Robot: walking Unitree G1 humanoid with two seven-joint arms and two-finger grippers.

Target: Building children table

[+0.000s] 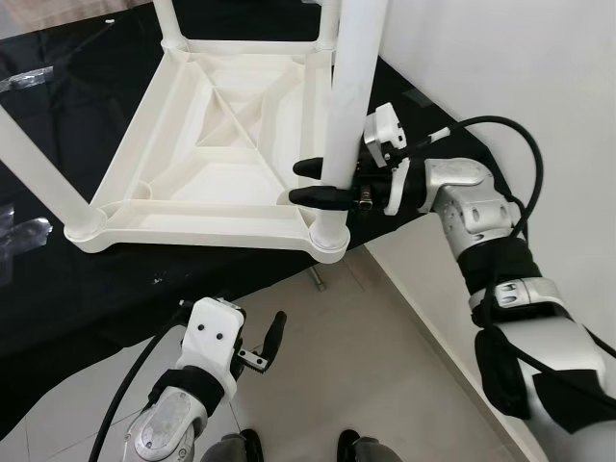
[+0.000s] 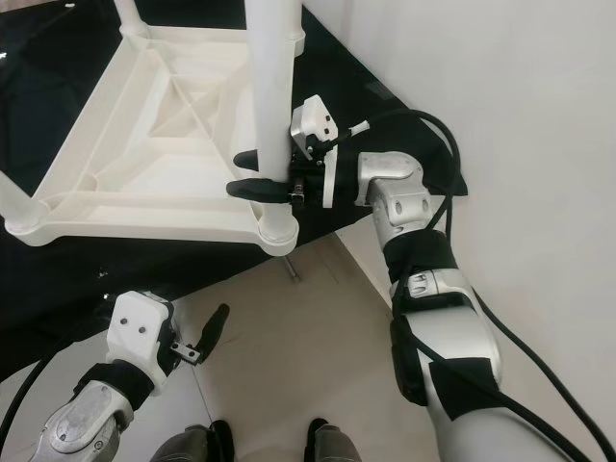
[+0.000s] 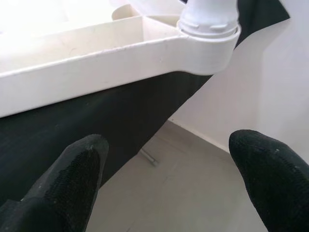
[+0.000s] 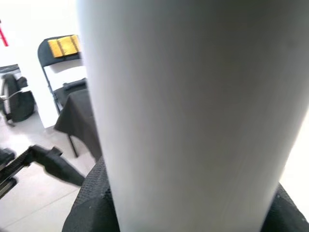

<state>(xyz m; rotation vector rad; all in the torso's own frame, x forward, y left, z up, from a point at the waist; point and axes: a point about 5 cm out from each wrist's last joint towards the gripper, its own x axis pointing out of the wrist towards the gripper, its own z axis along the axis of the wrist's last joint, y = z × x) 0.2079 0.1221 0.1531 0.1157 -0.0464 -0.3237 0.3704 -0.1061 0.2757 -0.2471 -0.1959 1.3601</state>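
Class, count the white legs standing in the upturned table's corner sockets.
4: near corner leg, held by the right gripper; far corner leg; left corner leg. The fourth corner leg is partly hidden behind the held leg.

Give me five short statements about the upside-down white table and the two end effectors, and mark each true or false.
1. The white plastic children's table lies upside down on a black cloth-covered surface. True.
2. The right end effector grips the white cylindrical table leg at the near corner. True.
3. The left end effector holds a table leg. False: it hangs open and empty below the cloth's edge, over the pale tiled floor.
4. The gripped leg lies flat on the cloth. False: it stands upright in the corner socket.
5. The table's ribbed underside faces up. True.
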